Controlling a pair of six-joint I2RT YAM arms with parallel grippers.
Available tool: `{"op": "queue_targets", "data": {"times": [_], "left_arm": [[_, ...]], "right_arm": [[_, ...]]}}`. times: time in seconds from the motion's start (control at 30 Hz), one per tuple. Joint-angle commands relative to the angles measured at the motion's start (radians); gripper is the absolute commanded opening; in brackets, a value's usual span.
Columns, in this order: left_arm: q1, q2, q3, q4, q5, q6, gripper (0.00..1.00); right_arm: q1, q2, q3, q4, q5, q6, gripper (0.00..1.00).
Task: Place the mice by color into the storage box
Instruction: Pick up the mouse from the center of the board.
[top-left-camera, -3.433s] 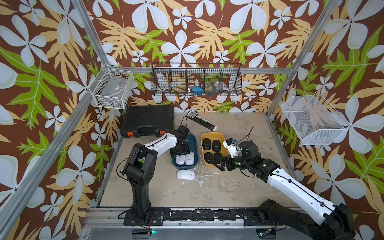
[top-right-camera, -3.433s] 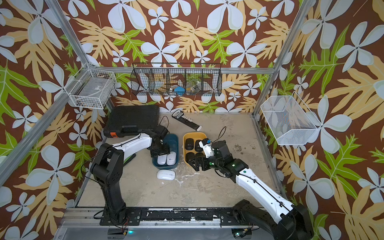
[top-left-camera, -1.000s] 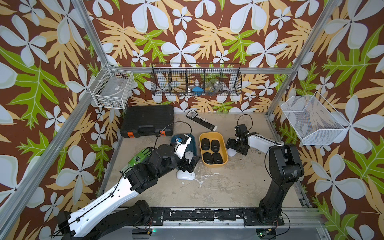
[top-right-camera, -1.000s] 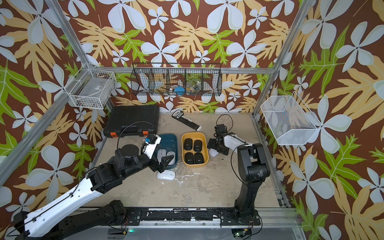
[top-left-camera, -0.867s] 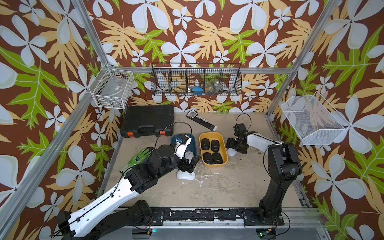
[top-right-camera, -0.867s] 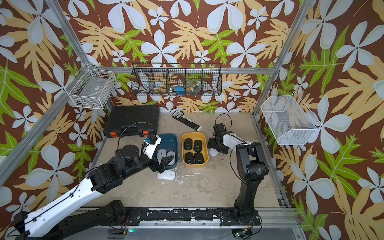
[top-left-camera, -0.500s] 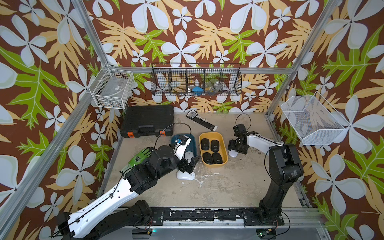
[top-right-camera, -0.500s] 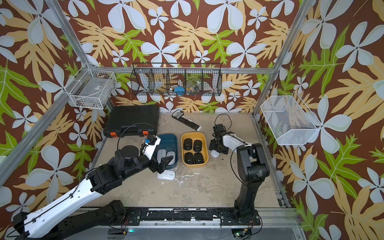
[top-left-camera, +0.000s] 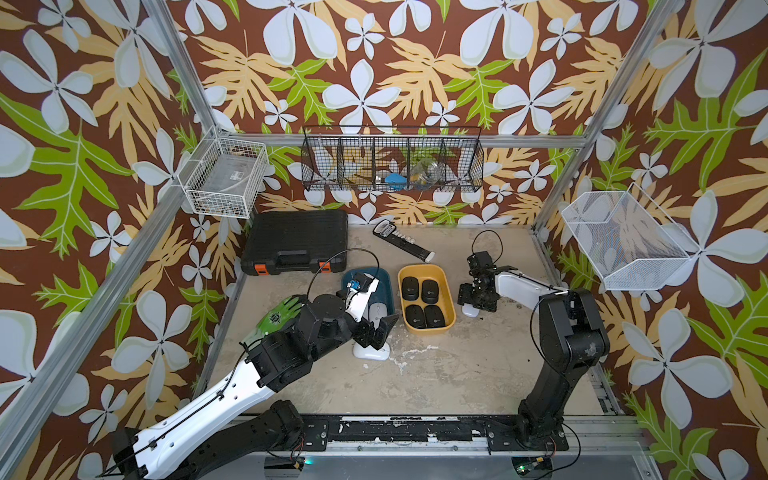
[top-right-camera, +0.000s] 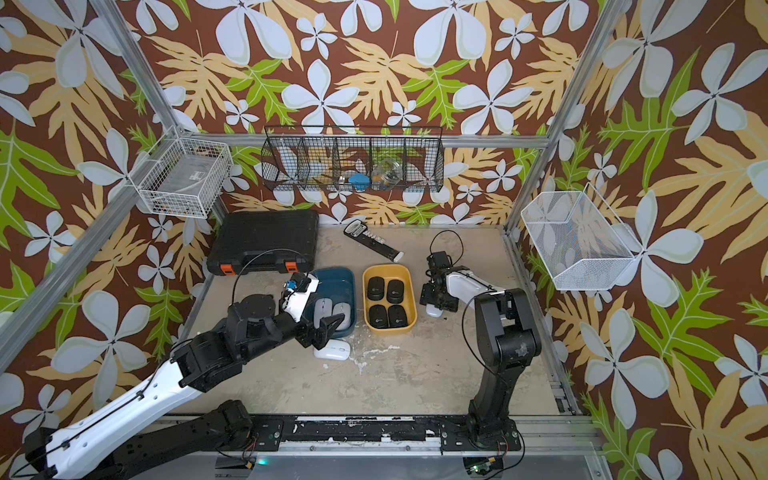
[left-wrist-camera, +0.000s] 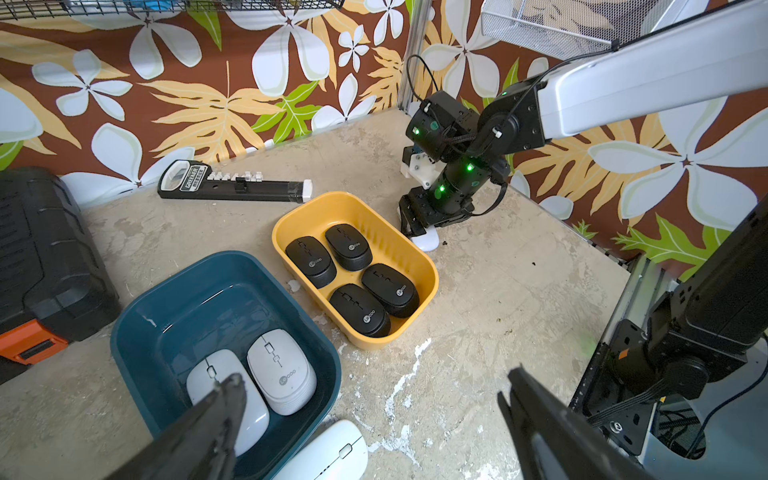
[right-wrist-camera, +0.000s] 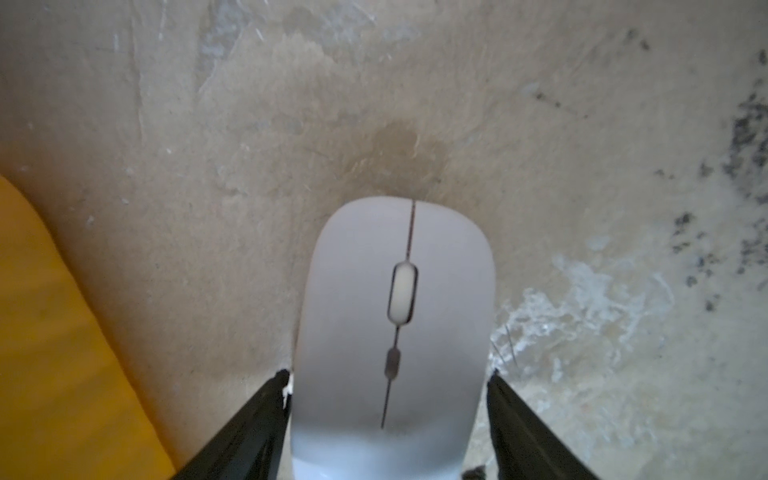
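Concrete tabletop (top-left-camera: 457, 374) | white mouse (right-wrist-camera: 395, 324) between jaws of right pincer (right-wrist-camera: 387, 376), grip unclear | left pincer (left-wrist-camera: 374, 374) open

Both top views look steeply down on the whole worktop (top-left-camera: 415, 382) from its front edge. The left wrist view faces the far right corner; the right wrist view, close, shares its white mouse (right-wrist-camera: 395, 332) with all.

Bright, even overhead light; both top views sharp, shadows soft, frame posts (top-left-camera: 181, 70) splaying toward 11 and 1 o'clock. Right wrist view is out of focus: white mouse (right-wrist-camera: 395, 324) hazy, yellow tub (right-wrist-camera: 62, 353) smeared.
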Motion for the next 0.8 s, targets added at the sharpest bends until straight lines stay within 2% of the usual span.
{"op": "queue_targets", "data": {"times": [0.0,0.2,0.3,0.5,0.63,0.77], "left_arm": [[0.0,-0.004,-0.006,0.016,-0.004,-0.005,1.0],[0.0,-0.01,-0.001,0.026,-0.019,0.015,1.0],[0.0,-0.012,0.011,0.024,-0.035,0.021,1.0],[-0.001,-0.013,0.006,0.022,-0.044,0.023,1.0],[0.0,-0.016,-0.005,0.022,-0.094,0.01,1.0],[0.0,-0.019,-0.015,0.032,-0.137,-0.002,1.0]], "right_arm": [[0.0,0.011,0.011,0.012,0.011,0.0,0.76],[0.0,0.039,0.023,0.018,0.014,-0.005,0.7],[0.0,0.02,0.008,0.031,0.024,-0.008,0.57],[0.0,-0.04,-0.01,0.028,0.051,-0.019,0.47],[0.008,-0.119,-0.005,0.016,0.045,-0.022,0.46],[0.068,-0.212,0.039,-0.02,0.051,-0.024,0.45]]}}
